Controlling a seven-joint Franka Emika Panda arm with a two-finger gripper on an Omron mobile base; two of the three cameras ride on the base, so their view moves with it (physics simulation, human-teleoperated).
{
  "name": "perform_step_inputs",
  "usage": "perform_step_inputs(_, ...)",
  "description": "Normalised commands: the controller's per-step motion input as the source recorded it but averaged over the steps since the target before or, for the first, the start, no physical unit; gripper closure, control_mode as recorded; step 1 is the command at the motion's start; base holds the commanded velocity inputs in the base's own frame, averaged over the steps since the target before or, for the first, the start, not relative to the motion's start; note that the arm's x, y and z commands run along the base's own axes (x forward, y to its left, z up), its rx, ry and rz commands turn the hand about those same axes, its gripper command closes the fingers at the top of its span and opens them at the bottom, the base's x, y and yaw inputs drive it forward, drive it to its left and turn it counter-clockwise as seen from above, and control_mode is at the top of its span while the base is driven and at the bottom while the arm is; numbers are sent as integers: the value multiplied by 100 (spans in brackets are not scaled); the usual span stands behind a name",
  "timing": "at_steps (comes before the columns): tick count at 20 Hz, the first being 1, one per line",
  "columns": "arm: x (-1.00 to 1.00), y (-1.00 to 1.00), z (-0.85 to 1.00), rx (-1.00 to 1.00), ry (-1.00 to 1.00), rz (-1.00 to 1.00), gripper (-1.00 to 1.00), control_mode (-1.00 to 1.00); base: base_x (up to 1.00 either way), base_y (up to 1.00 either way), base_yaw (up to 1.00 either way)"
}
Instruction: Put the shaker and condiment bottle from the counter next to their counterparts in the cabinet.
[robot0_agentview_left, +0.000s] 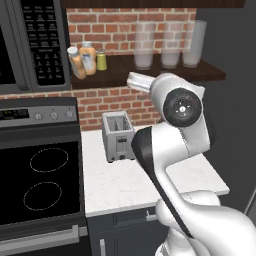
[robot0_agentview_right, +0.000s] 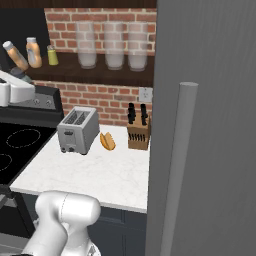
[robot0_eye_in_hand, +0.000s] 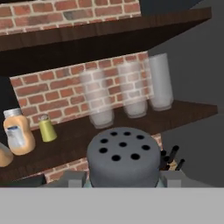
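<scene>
the hand view looks forward and down at a slant over the shaker (robot0_eye_in_hand: 123, 161), its dark grey round cap pierced with holes, sitting between the gripper (robot0_eye_in_hand: 123, 178) fingers (robot0_eye_in_hand: 72, 178); the jaws stand narrow, closed on it. beyond it at about 10 o'clock stand the wide orange bottle (robot0_eye_in_hand: 17, 133) with its white label and the small yellow-green shaker (robot0_eye_in_hand: 47, 128) on the dark wooden cabinet (robot0_eye_in_hand: 183, 114) shelf, brick behind.

from the left base view the slim orange condiment bottle (robot0_agentview_left: 76, 62) leans on the shelf, touching the wide bottle's left side. three frosted, smooth glass tumblers (robot0_agentview_left: 143, 46) line the shelf at 1 o'clock.

the right base view adds a knife block (robot0_agentview_right: 138, 128) and a croissant (robot0_agentview_right: 107, 141) beside the boxy metal toaster (robot0_agentview_right: 77, 129) on the white marbled counter (robot0_agentview_right: 100, 175).
</scene>
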Motion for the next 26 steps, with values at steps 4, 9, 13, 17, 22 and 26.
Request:
perform_step_inputs(4,0,0,38,0,0,9,100,-100,0,0,0)
perform_step_inputs(9,2,0,19,0,0,7,100,-100,0,0,0)
perform_step_inputs(13,13,0,7,0,0,8,100,-100,0,0,0)
perform_step_inputs(17,20,0,0,0,0,8,100,-100,0,0,0)
perform_step_inputs(22,29,0,0,0,0,9,100,-100,0,0,0)
perform_step_inputs(26,3,9,-6,-4,3,8,100,-100,0,0,0)
